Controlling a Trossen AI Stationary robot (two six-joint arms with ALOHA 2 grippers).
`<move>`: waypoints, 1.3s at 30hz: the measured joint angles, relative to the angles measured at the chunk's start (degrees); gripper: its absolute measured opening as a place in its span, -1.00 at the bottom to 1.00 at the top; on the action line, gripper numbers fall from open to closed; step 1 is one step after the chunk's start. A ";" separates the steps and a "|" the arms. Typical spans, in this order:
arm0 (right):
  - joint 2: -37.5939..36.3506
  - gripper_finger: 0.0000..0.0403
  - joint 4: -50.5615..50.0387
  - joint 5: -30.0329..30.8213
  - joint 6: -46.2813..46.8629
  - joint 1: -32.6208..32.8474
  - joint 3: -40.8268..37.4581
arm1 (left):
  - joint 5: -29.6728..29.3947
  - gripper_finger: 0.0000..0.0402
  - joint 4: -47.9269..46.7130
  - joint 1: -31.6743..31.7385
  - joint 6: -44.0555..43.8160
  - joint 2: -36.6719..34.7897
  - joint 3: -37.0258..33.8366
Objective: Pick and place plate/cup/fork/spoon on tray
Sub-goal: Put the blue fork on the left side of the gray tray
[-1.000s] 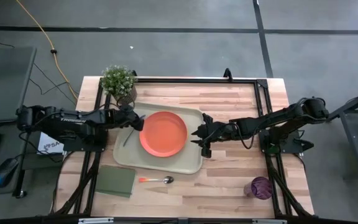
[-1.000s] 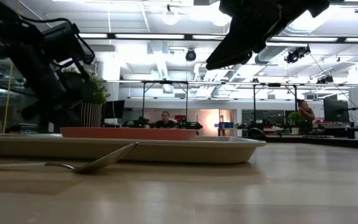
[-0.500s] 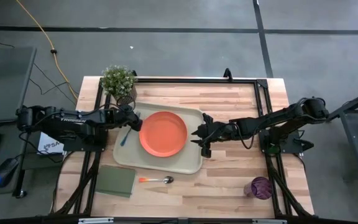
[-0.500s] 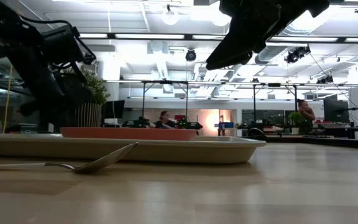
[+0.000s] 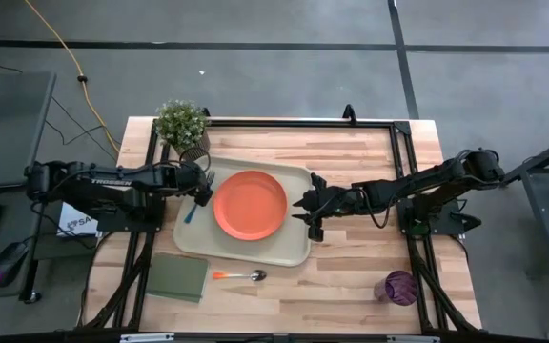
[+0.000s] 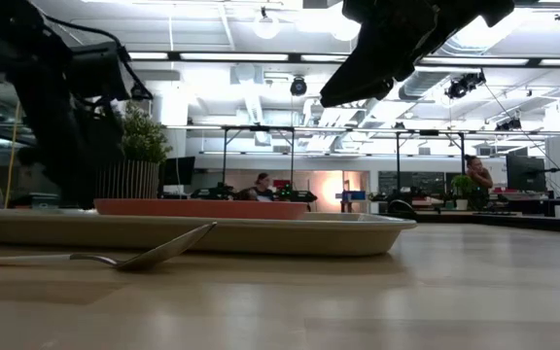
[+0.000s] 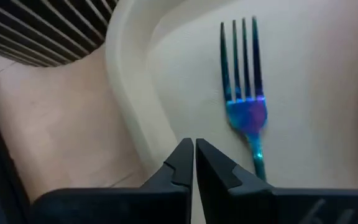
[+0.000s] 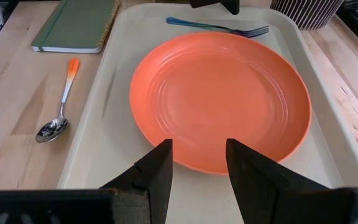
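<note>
The cream tray holds the orange plate in its middle. The blue-handled fork lies flat on the tray's left part, beside the plate; it also shows in the left wrist view. My left gripper is shut and empty over the tray's left rim, just left of the fork. My right gripper is open and empty, hovering over the tray's right edge by the plate's rim. The orange-handled spoon lies on the table in front of the tray. The purple cup stands at the near right.
A potted plant stands at the tray's far left corner. A dark green pad lies at the tray's near left corner. Bare wood lies right of the tray.
My left gripper has drawn back a little toward the table's left edge, uncovering the fork, which lies on the tray beside the plate. In the low view the left arm has moved off the plant.
</note>
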 joint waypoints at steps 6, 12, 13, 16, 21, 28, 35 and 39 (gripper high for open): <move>0.00 -0.30 -0.05 -0.35 0.40 0.00 0.00 | 4.10 -1.00 -1.50 -1.92 -2.09 0.64 0.95; 0.00 -0.30 -0.05 -0.33 0.42 0.07 0.00 | 3.01 -1.00 -2.25 -4.50 -4.36 4.49 0.95; 0.00 -0.30 -0.07 -0.33 0.42 0.08 0.00 | 2.55 -1.00 -2.24 -4.91 -4.72 5.29 0.95; 0.00 -0.30 -0.07 -0.35 0.42 0.09 0.00 | 2.72 -1.00 -1.83 -6.03 -4.94 7.25 0.95; 0.00 -0.30 -0.07 -0.35 0.42 0.09 0.00 | 2.32 -1.00 -1.74 -8.10 -6.38 8.48 0.97; 0.00 -0.30 -0.07 -0.35 0.42 0.09 0.00 | 3.45 -1.00 -1.59 -11.10 -8.58 8.48 0.97; 0.00 -0.30 -0.07 -0.35 0.42 0.09 0.00 | 5.92 -1.00 -2.42 -14.02 -9.65 8.57 2.52; 0.00 -0.30 -0.07 -0.35 0.42 0.09 0.00 | 5.75 -1.00 -2.27 -15.23 -9.62 8.57 4.46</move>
